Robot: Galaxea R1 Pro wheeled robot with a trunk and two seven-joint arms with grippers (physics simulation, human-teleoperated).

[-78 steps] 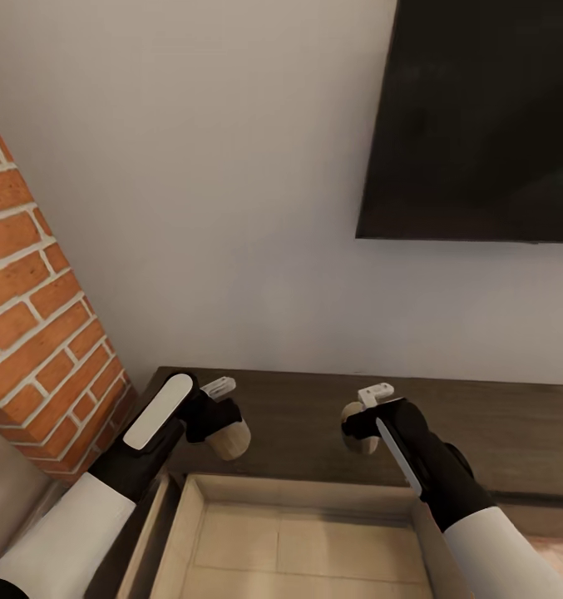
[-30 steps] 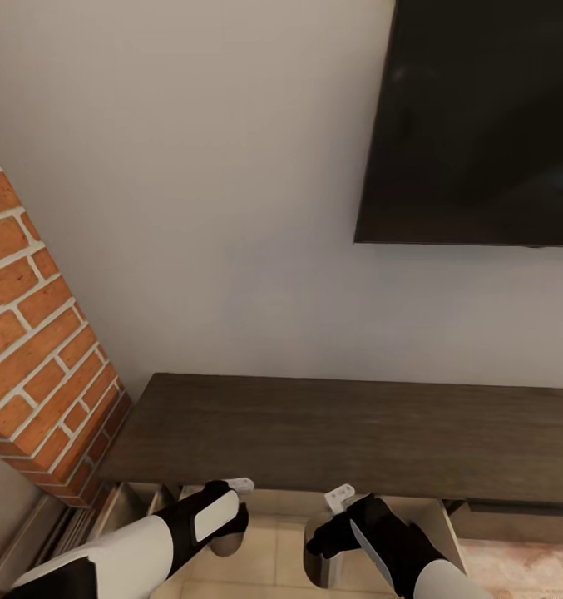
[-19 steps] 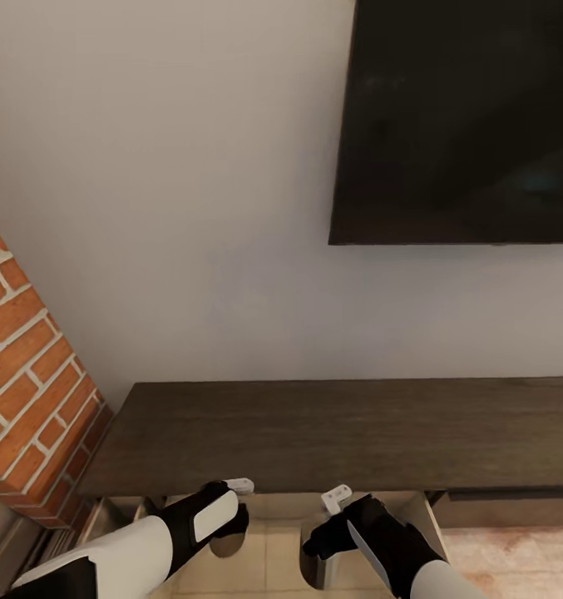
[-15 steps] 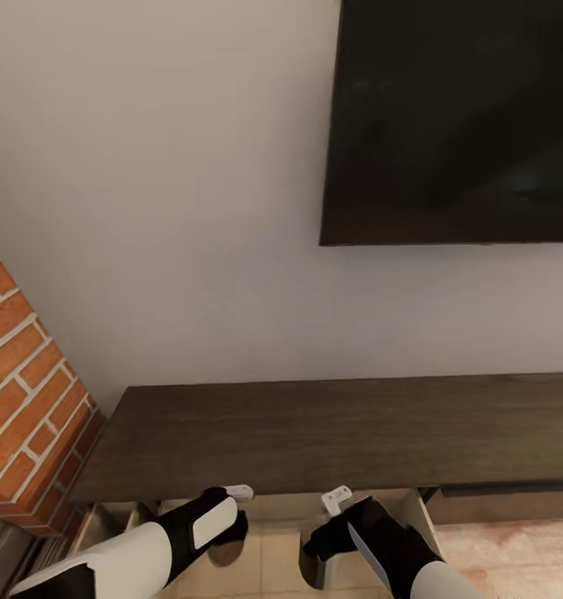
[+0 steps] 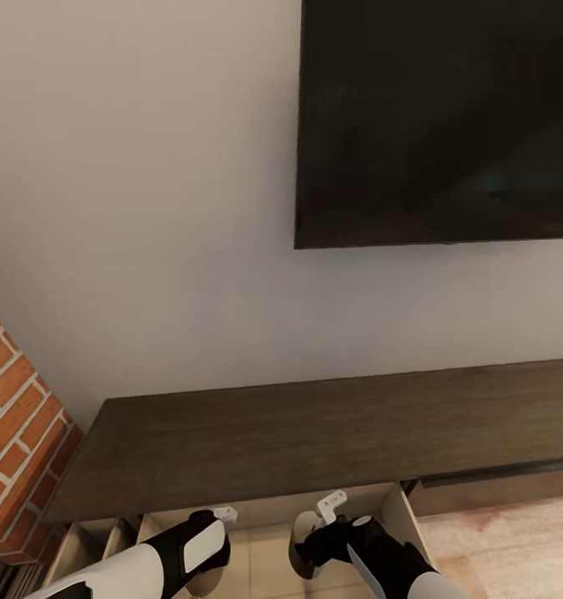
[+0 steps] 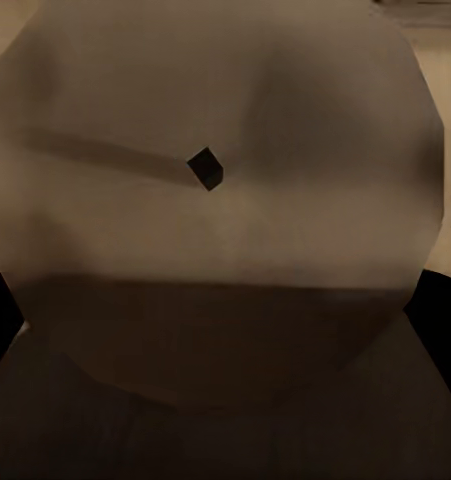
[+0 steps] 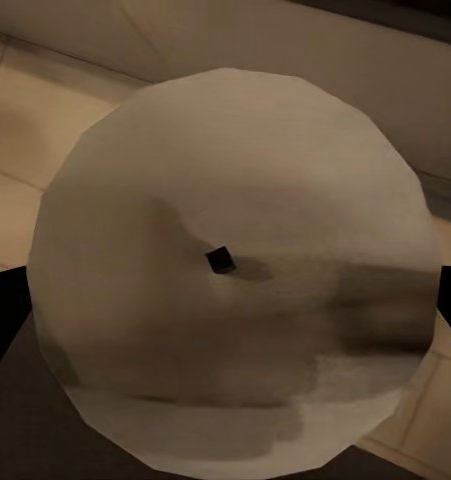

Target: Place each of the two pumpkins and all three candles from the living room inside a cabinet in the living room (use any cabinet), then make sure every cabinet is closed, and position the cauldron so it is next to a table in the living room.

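Note:
The dark-brown cabinet [image 5: 314, 433] runs along the wall, and its pale beige drawer [image 5: 269, 509] stands open at the head view's lower edge. My left gripper [image 5: 204, 556] is shut on a grey candle [image 5: 198, 585] held down inside the drawer. My right gripper [image 5: 318, 542] is shut on a second candle [image 5: 301, 551], also low in the drawer near its back wall. Each wrist view looks straight onto a candle's flat pale top and tiny wick: the left candle [image 6: 215, 200] and the right candle [image 7: 235, 270]. The pumpkins, cauldron and table are out of view.
A large black TV [image 5: 439, 125] hangs on the white wall above the cabinet. A red brick column [image 5: 15, 433] stands at the left. A second pale drawer [image 5: 86, 541] beside the open one is also out. Light wood floor [image 5: 506, 541] shows at the right.
Both arms have come down from over the cabinet top, lowering the candles into the open drawer. The camera has moved, shifting the whole picture leftward.

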